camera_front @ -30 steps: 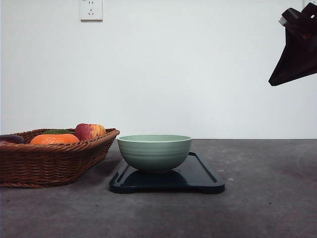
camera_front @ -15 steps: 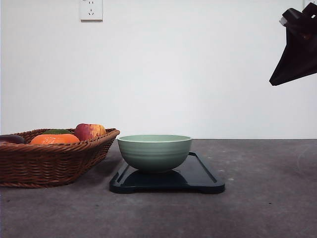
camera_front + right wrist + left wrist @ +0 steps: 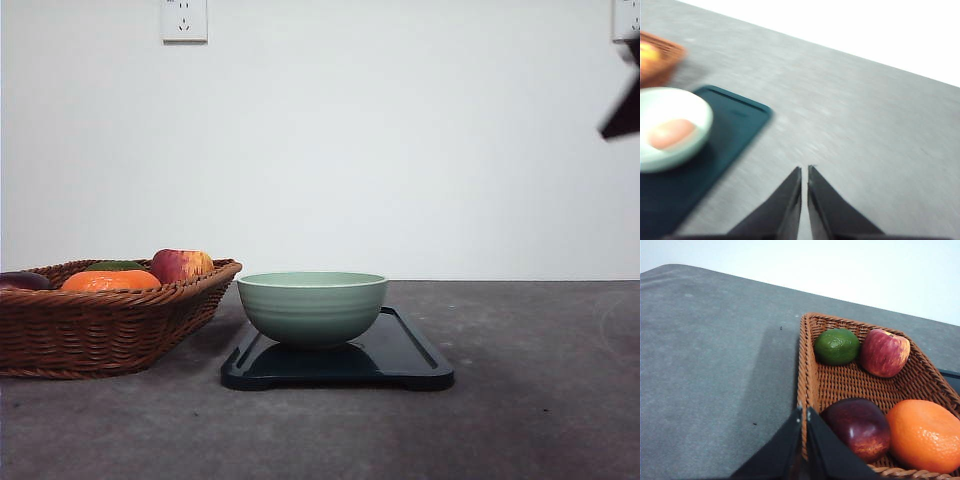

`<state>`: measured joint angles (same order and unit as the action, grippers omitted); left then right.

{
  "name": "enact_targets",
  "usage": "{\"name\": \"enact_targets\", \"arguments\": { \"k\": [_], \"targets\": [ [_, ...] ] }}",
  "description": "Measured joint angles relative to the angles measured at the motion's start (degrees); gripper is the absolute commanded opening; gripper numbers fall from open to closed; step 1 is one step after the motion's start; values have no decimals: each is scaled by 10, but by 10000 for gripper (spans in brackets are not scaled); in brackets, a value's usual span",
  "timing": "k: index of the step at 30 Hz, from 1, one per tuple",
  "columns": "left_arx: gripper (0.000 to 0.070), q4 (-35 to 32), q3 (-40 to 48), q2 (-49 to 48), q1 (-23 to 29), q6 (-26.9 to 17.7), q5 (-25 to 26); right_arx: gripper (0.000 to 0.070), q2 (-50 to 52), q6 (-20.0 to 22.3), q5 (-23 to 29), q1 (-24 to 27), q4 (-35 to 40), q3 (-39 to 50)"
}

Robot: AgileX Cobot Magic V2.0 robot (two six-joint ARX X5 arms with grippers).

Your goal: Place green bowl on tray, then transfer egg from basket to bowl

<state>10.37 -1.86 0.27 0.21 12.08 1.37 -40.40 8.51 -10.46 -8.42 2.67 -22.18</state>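
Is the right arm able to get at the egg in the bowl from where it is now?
Probably yes. The egg lies uncovered in the open green bowl, nothing above it, and the right gripper, shut and empty, hangs off to the side.

We see a plain white wall (image 3: 400, 150) behind the scene, evenly lit, with no hard shadows on it. A white power socket (image 3: 184, 19) sits high on that wall, and the edge of a second socket (image 3: 624, 18) shows at the upper corner. Below the wall runs a dark grey, slightly mottled tabletop (image 3: 520, 420), its surface matte, meeting the wall in a straight line.
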Motion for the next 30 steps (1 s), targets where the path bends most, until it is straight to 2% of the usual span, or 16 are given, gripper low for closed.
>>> {"name": "enact_targets", "arguments": {
  "k": [4, 9, 13, 25, 30],
  "targets": [
    [0, 0, 0, 0, 0, 0, 0, 12, 78, -17, 0, 41, 43, 83],
    [0, 0, 0, 0, 0, 0, 0, 12, 164, -40, 13, 80, 44, 161],
    [1, 0, 0, 0, 0, 0, 0, 12, 226, -59, 20, 90, 43, 207],
    [0, 0, 0, 0, 0, 0, 0, 12, 402, -75, 87, 89, -63, 212],
    [0, 0, 0, 0, 0, 0, 0, 12, 402, -78, 90, 89, -79, 212]
  ]
}}
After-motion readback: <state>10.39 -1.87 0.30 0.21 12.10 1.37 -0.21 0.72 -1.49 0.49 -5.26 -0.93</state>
